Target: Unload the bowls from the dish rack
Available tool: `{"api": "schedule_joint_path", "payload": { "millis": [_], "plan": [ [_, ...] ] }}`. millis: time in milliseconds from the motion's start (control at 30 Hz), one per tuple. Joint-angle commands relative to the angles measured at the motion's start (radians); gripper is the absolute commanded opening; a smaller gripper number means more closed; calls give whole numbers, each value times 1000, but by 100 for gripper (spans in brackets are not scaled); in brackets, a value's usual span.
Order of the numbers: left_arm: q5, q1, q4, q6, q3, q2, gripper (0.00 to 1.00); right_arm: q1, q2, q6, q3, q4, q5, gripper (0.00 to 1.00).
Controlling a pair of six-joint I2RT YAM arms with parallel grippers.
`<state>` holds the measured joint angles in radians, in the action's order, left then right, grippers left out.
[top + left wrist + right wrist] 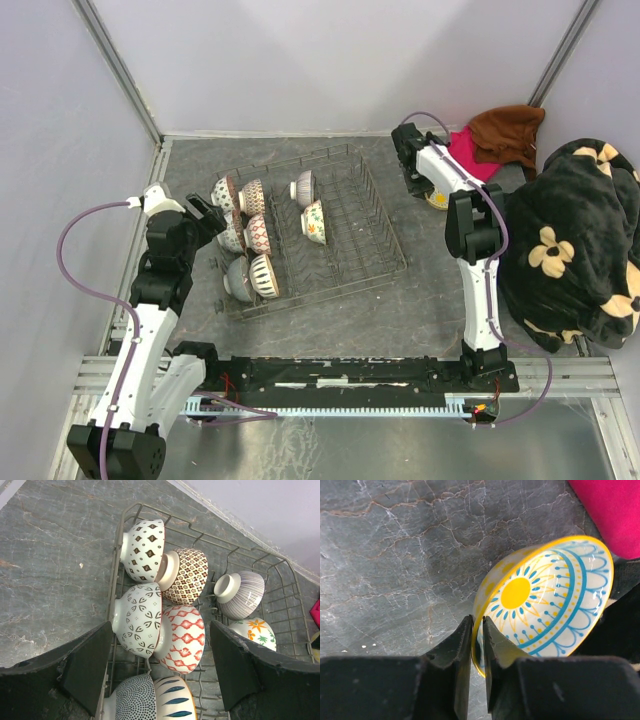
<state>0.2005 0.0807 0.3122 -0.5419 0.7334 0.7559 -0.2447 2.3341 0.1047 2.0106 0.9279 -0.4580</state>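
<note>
Placement of one bowl beside the rack, with eight more waiting inside it. Right gripper (477, 630) is closed almost fully, its two dark fingers pinching the thin rim of a small round yellow ceramic bowl (545, 600) whose pale inside carries a yellow sun and blue rings. The bowl hangs tilted on edge over the grey marbled bench (395, 555), just beside a bright pink cloth (610, 510); whether its lower side touches the bench cannot be told. In the overhead view this bowl lies outside the large rectangular grey wire dish rack (375, 235), to the right of its far end, while the other bowls stand on edge among the tines in the rack's left half. Left gripper (160, 647) hangs wide open and empty above those rows, roughly over a white bowl with dark leaf motifs (135, 620) and a red lattice bowl (182, 640) that touch one another. The step in hand appears to be the set-down. To do it well, the wrist should probably roll the bowl level so that its foot, not its rim, meets the bench first. The descent should be slow, since ceramic on a hard top chips easily, and the fingers should part only once the bowl rests on its own. A spot away from the cloth would keep it from rocking and leave room for those to follow.
</note>
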Motion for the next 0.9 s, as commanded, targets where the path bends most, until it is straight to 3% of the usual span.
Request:
{"api": "schedule_joint_path", "payload": {
  "millis": [0,200,367,533,867],
  "plan": [
    [7,-1,-16,14,15,-20,85,14,0,19,49,6,-49,23],
    [4,-1,-13,15,25,-18,85,38,28,25,104,32,-59,26],
    [4,-2,-9,14,34,-20,85,44,8,34,94,21,-63,59],
    [3,1,-7,13,35,-21,85,43,-56,38,62,9,-12,69],
    [1,0,-7,3,28,-33,85,-30,-566,187,-330,-297,430,73]
  ]
}}
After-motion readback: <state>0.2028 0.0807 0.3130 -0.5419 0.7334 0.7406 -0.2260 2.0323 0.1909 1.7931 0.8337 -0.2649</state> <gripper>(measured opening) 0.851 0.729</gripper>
